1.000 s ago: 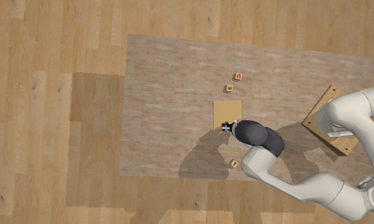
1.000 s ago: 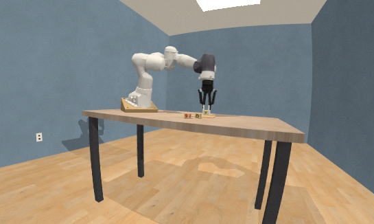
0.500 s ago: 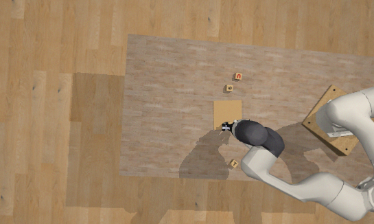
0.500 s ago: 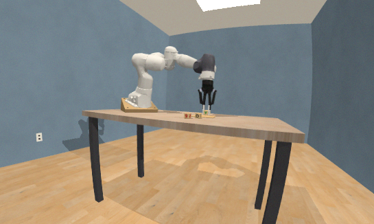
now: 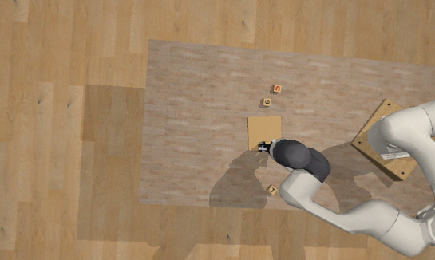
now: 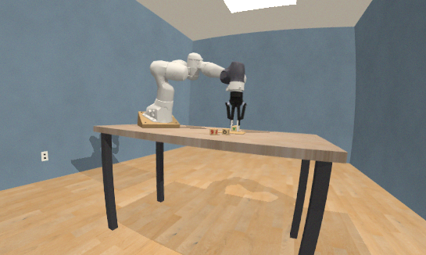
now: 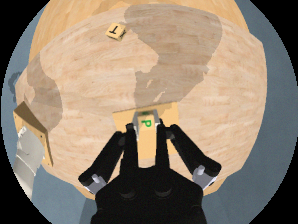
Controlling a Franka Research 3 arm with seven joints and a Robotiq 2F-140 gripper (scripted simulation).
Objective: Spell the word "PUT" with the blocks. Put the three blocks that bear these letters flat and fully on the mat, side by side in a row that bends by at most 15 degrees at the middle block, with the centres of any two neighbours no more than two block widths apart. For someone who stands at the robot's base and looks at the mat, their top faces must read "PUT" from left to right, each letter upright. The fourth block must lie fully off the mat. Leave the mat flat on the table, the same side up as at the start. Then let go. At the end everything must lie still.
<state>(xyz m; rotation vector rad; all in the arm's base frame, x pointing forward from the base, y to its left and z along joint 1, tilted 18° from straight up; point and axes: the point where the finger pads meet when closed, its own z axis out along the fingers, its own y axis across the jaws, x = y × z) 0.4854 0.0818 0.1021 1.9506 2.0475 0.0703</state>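
Note:
The tan mat (image 5: 264, 132) lies mid-table. My gripper (image 5: 262, 147) stands upright over the middle of the mat's edge nearest the T block. It is shut on the block with the green P (image 7: 147, 125), which sits low at the mat (image 6: 234, 128). The block with the red U (image 5: 277, 88) and a block with a dark letter that I cannot read (image 5: 266, 102) lie off the mat on its far side. The T block (image 5: 272, 190) lies off the mat near the table's edge, and also shows in the wrist view (image 7: 116, 30).
The robot's base plate (image 5: 381, 139) stands at the table's right end in the top view. The arm's elbow and forearm (image 5: 302, 159) hang to the right of the T block in the top view.

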